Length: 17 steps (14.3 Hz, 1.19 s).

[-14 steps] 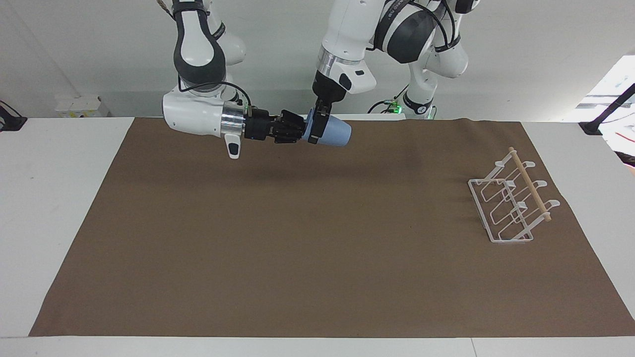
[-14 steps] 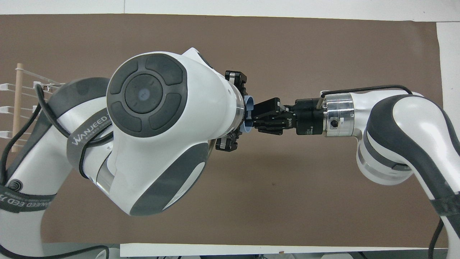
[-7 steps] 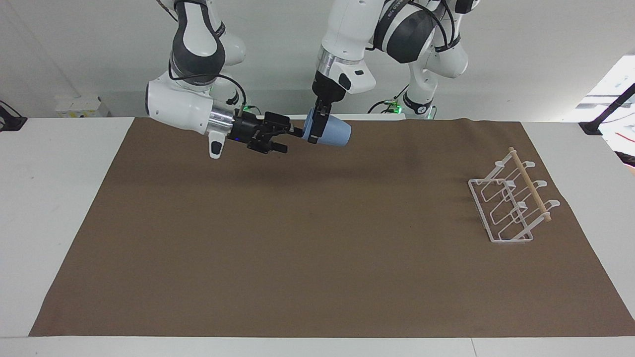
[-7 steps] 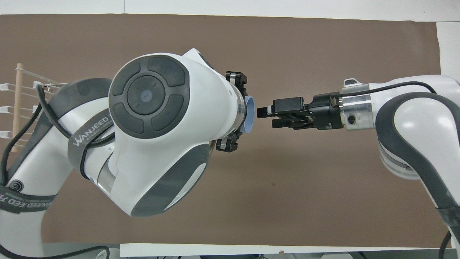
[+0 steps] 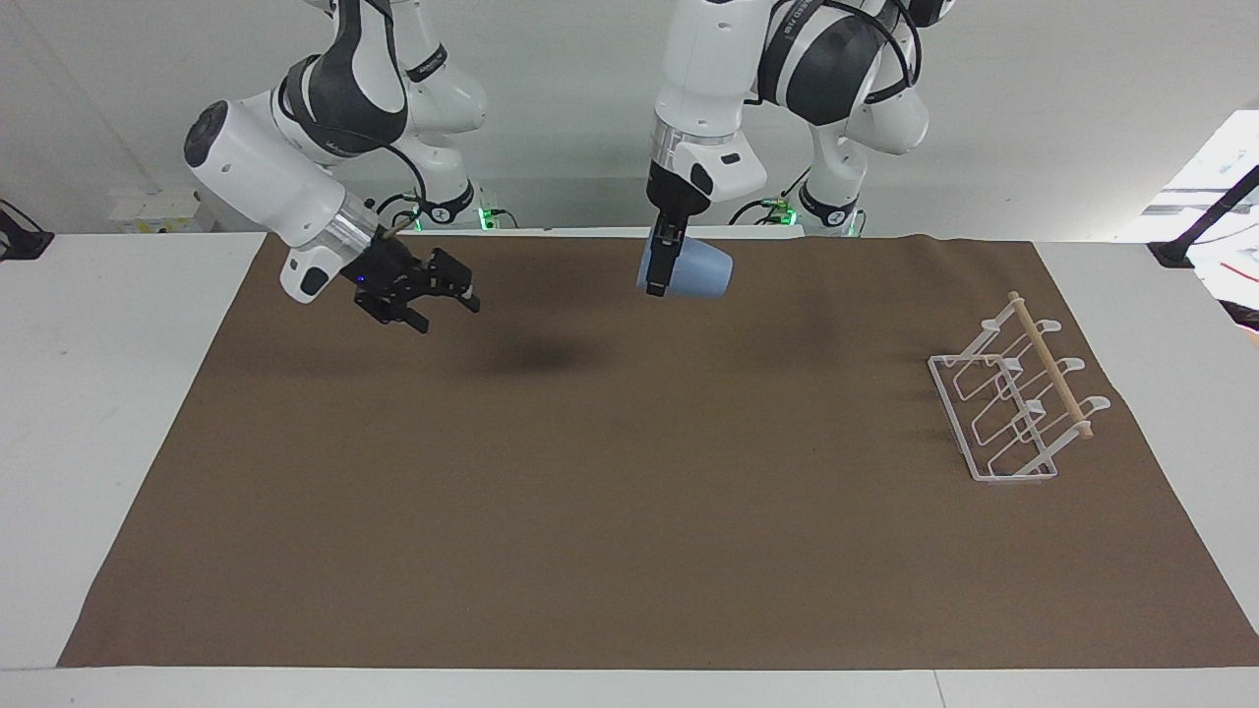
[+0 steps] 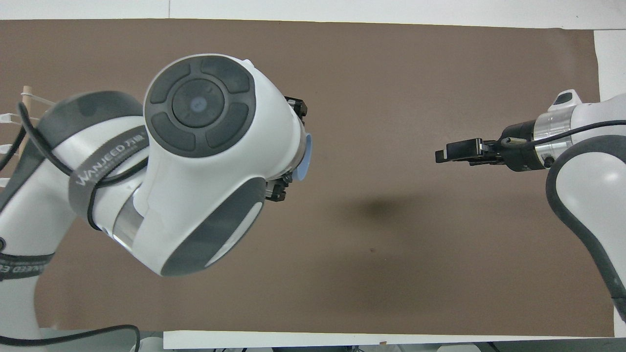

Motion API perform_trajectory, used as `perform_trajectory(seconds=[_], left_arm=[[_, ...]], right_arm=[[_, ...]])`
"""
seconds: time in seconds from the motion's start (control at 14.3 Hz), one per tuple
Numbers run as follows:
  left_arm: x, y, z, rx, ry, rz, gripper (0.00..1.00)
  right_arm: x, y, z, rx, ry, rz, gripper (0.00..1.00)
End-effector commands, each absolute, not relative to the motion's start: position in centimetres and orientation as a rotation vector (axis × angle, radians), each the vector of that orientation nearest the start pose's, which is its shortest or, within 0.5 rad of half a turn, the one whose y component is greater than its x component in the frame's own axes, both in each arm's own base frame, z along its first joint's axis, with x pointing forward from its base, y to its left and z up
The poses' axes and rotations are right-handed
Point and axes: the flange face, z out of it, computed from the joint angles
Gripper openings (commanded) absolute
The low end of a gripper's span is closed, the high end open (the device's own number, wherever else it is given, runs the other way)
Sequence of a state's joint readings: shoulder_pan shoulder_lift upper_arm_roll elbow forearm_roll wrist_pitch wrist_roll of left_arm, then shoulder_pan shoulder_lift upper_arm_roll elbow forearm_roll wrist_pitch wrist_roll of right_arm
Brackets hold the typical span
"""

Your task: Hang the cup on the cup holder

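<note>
My left gripper is shut on the rim of the light-blue cup and holds it on its side in the air over the middle of the brown mat. In the overhead view only a sliver of the cup shows under the left arm's wrist. My right gripper is open and empty, in the air over the mat toward the right arm's end; it also shows in the overhead view. The white wire cup holder stands on the mat toward the left arm's end, mostly hidden by the left arm in the overhead view.
The brown mat covers most of the white table. Nothing else lies on it.
My right gripper let go of the cup and drew back toward its own end. My left gripper moved the cup slightly toward the cup holder.
</note>
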<state>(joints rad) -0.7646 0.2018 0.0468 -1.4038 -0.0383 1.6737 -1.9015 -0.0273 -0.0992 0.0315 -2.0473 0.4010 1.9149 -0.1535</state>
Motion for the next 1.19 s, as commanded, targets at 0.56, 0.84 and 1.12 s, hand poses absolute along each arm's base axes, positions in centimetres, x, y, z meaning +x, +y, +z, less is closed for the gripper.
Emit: perform_trajectory(seconds=[0.56, 0.84, 1.12], left_arm=[[54.2, -23.1, 47.4, -2.157, -1.240, -0.720, 0.00], [57.6, -19.4, 43.4, -1.814, -1.138, -1.015, 0.00], [59.3, -15.5, 38.6, -1.554, -1.035, -1.187, 0.00]], right_arm=[[54.6, -8.6, 62.3, -3.209, 0.011, 0.187, 0.99], [54.5, -6.9, 62.9, -3.210, 0.052, 0.225, 0.99], [52.8, -7.6, 61.7, -3.173, 0.091, 0.217, 0.99]])
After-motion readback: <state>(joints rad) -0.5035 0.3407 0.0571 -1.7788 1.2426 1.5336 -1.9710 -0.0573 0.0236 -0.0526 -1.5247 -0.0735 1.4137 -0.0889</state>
